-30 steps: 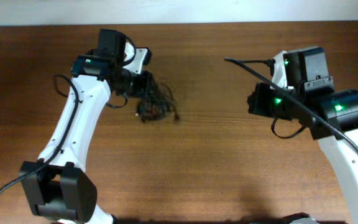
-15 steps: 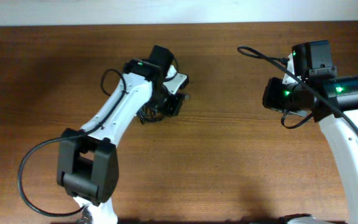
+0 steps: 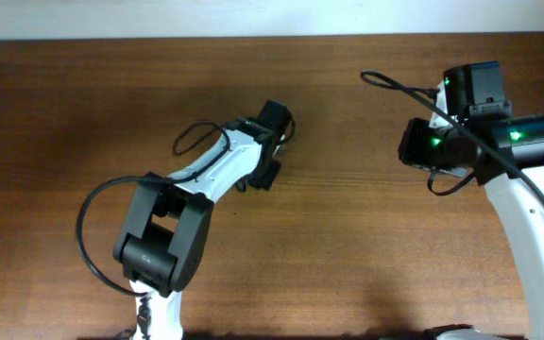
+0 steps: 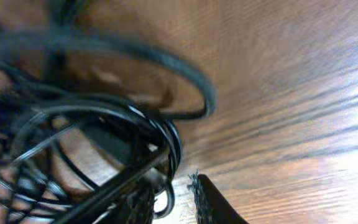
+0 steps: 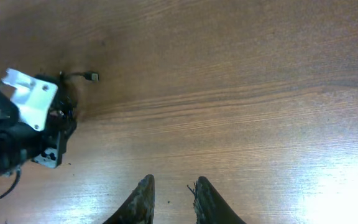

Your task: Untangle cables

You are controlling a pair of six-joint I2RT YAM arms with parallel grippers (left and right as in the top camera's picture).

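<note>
— From above, the left arm (image 3: 225,165) is lying diagonally across the middle of the table (image 3: 366,246), with the left claw (image 3: 266,176) pointing down at centre frame. The right arm (image 3: 484,151) is sitting high on the right.

— And the left wrist camera?

— The cables (image 4: 73,143) are filling the left half, a blurred black tangle lying on the wood. Loops are crossing the fingers (image 4: 211,202) at the bottom edge. Pinching or merely touching, I can't tell.

— Right wrist?

— The right claw (image 5: 173,186) is hovering at bottom centre, tips slightly apart, gripping nothing. At upper left the tangle is peeking out beside the left claw, one plug tip (image 5: 94,77) lying on bare wood.
</note>
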